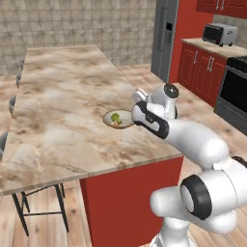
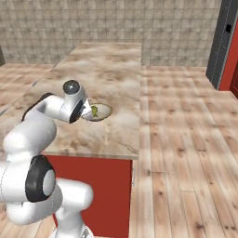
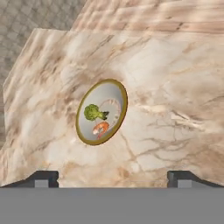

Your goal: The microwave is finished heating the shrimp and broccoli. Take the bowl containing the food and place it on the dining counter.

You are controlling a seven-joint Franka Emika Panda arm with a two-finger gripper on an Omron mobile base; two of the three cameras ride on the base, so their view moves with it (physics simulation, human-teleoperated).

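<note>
Marbled counter (image 1: 62,106) carrying the bowl (image 3: 101,112)
Broccoli (image 3: 92,112) and shrimp (image 3: 100,127) lie inside; the claw (image 3: 113,177) hangs above it, spread wide apart, gripping nothing.

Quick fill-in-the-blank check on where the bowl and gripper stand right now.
1. The bowl rests on the ____ counter.
2. Beside the shrimp in the bowl lies a green ____.
3. The gripper has its jaws ____, holding nothing.

Missing words: dining; broccoli; open
</note>
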